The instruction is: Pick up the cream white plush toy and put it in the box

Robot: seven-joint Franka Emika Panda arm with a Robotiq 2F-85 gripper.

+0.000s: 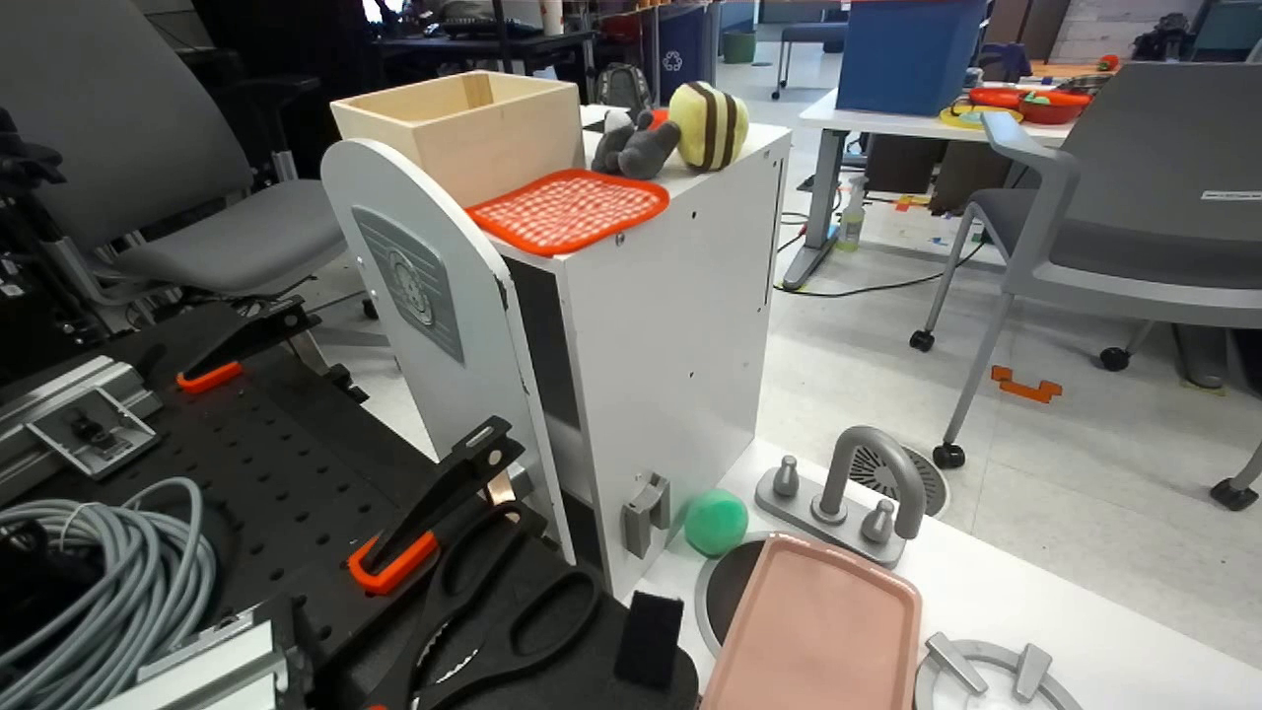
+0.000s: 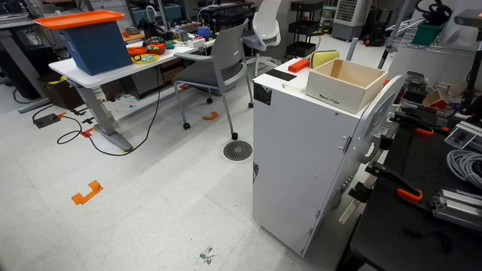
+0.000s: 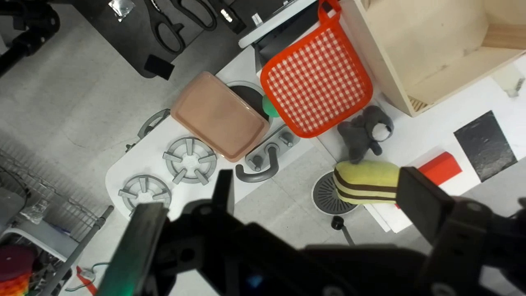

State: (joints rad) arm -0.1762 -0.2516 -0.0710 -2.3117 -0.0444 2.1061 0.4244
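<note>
The cream white plush toy (image 1: 708, 126) is a rounded, pale yellow toy with dark brown bands. It sits on top of the white cabinet near its edge, and it also shows in an exterior view (image 2: 324, 57), partly behind the box, and in the wrist view (image 3: 363, 181). The box (image 1: 508, 138) is a pale wooden open-topped box on the same cabinet top, also in an exterior view (image 2: 335, 88) and the wrist view (image 3: 390, 68). My gripper (image 3: 316, 185) shows only in the wrist view, open and apart from the toy; its right finger overlaps the toy's end in the picture.
A grey plush toy (image 3: 361, 133) lies between the toy and a red checked pot holder (image 3: 316, 84). A red block (image 3: 439, 168) lies beside the striped toy. The white cabinet (image 2: 301, 158) stands tall by a toy sink with a faucet (image 1: 868, 473) and a pink tray (image 1: 818, 621).
</note>
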